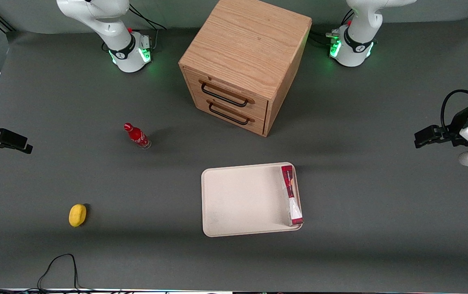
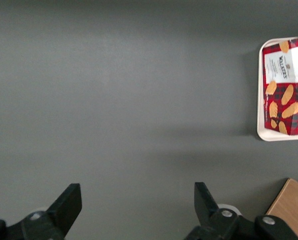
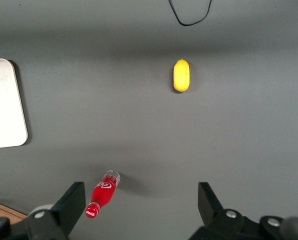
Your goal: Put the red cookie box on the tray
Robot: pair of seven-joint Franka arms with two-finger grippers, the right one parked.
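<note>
Box (image 1: 291, 195) stands on edge against tray (image 1: 238, 200) rim; could topple out. Gripper (image 2: 134, 200) wide open, empty, well off the tray.

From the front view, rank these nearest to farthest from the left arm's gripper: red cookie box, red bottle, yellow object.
The gripper is open, over bare table at the working arm's end.
1. red cookie box: along the tray edge nearest the working arm.
2. red bottle: past the wooden cabinet, toward the parked arm's end.
3. yellow object: farthest, nearer the front camera than the bottle.
</note>
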